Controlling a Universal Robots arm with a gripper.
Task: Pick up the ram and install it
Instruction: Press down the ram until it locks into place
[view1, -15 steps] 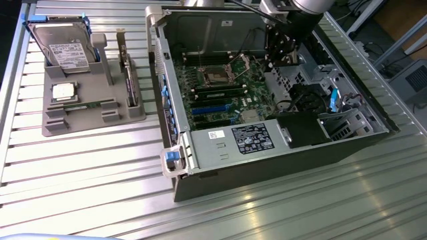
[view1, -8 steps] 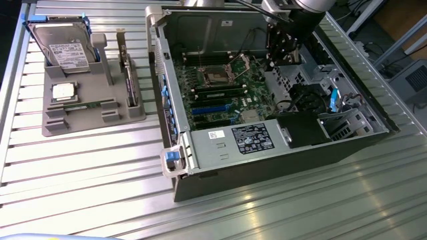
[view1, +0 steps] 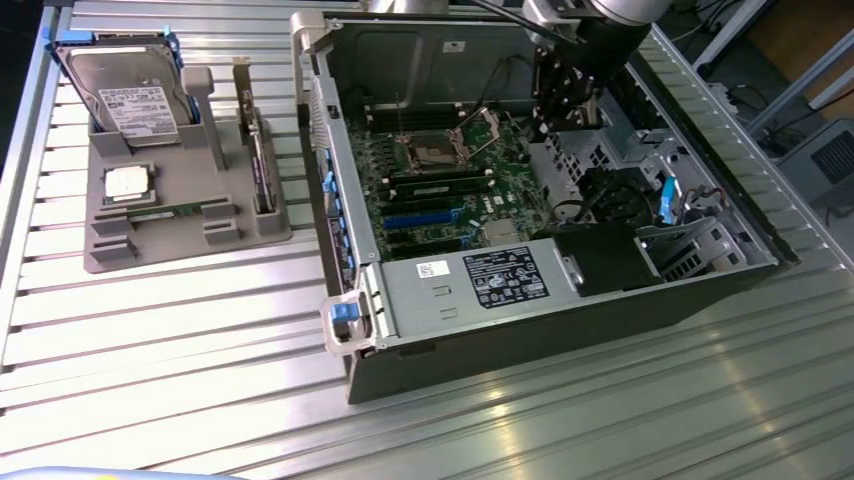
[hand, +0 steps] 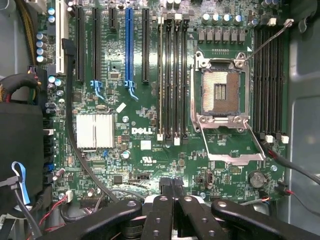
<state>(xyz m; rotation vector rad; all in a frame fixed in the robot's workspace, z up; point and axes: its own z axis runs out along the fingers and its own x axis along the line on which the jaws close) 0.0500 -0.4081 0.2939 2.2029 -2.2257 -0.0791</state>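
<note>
Pincer (hand: 172, 192) fingers pressed together and gripping nothing hang over the motherboard (hand: 150, 125) inside the open computer case (view1: 534, 200), as seen from the wrist view. The exterior view puts the arm's black wrist at the far end of that case, above the board. The slatted metal surface (view1: 174, 330) carries the case and, close beside it toward the exterior view's left, a grey parts holder (view1: 174, 215). A hard drive (view1: 127, 100) stands upright at the holder's far end, farther from the case than the expansion card (view1: 256, 150), which stands on edge along the holder side nearest the case. A square silver processor (view1: 127, 183) lies flat in the holder below the drive. The ram (view1: 167, 212), a thin green stick, lies in a slot of the holder just beside the processor, outside the case and well apart from the pincer. On the board, the wrist view shows the open processor socket (hand: 220, 92) with black memory slots (hand: 172, 75) on both sides of it, and a silver heatsink (hand: 94, 131) farther along.
</note>
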